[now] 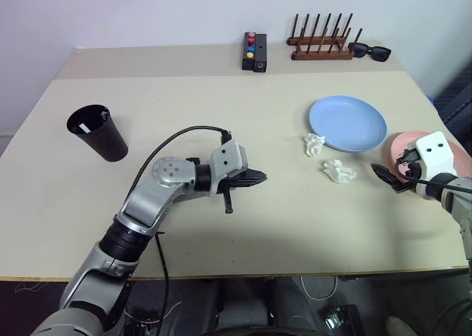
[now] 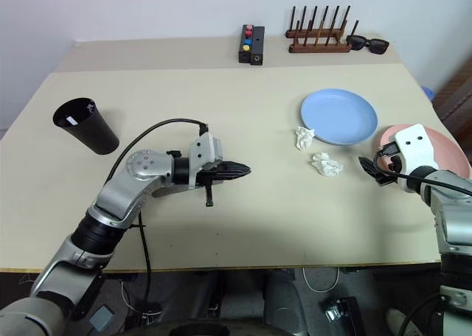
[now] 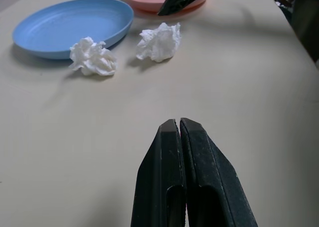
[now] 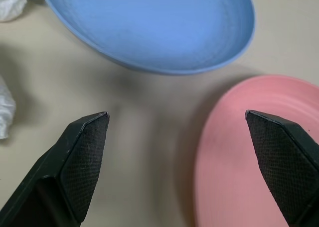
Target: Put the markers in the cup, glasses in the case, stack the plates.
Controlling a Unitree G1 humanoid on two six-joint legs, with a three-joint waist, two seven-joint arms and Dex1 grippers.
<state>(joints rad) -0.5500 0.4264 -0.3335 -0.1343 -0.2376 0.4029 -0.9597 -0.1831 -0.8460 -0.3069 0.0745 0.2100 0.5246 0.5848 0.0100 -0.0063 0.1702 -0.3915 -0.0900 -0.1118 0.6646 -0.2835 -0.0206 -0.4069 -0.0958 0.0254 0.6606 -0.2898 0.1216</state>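
The black cup [image 1: 97, 133] stands at the table's left, and white and dark bits at its rim look like the markers [image 1: 103, 117]. The light blue plate [image 1: 347, 122] lies at the right. The pink plate [image 1: 459, 156] lies beside it near the right edge, and the two are apart. My left gripper [image 1: 258, 178] hovers shut and empty over the table's middle, pointing toward the plates. My right gripper [image 4: 175, 115] is open at the pink plate's rim, with one finger over the plate and one over the table. The glasses lie at the back, and the case is out of view.
Two crumpled white paper wads [image 1: 315, 144] [image 1: 339, 172] lie between my grippers, near the blue plate. Along the back stand a black box with coloured buttons [image 1: 254, 51], a wooden peg rack [image 1: 321, 43] and black sunglasses [image 1: 369, 51].
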